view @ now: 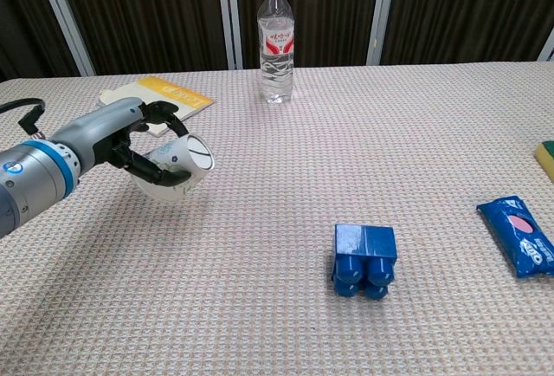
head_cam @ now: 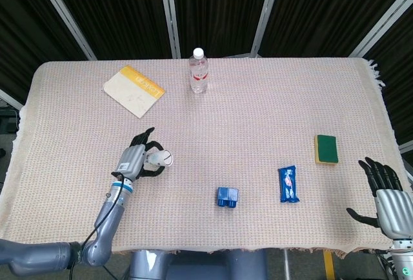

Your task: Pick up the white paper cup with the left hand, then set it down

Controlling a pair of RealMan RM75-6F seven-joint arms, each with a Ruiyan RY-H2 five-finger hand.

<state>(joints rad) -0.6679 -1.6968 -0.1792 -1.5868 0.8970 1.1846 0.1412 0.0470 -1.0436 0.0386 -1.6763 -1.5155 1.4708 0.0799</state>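
My left hand [head_cam: 137, 158] [view: 130, 145] grips the white paper cup [head_cam: 159, 158] [view: 179, 160] and holds it above the cloth at the front left. The cup is tilted, its closed base facing right and slightly up, with fingers wrapped over and under its body. My right hand [head_cam: 383, 190] rests open at the table's front right corner, fingers spread, holding nothing; the chest view does not show it.
A water bottle [head_cam: 199, 71] [view: 276, 40] stands at the back centre, a yellow-edged notebook [head_cam: 133, 90] [view: 151, 100] at back left. A blue block [head_cam: 227, 197] [view: 364, 260], a blue snack packet [head_cam: 288, 184] [view: 517, 234] and a green sponge [head_cam: 326, 148] lie to the right.
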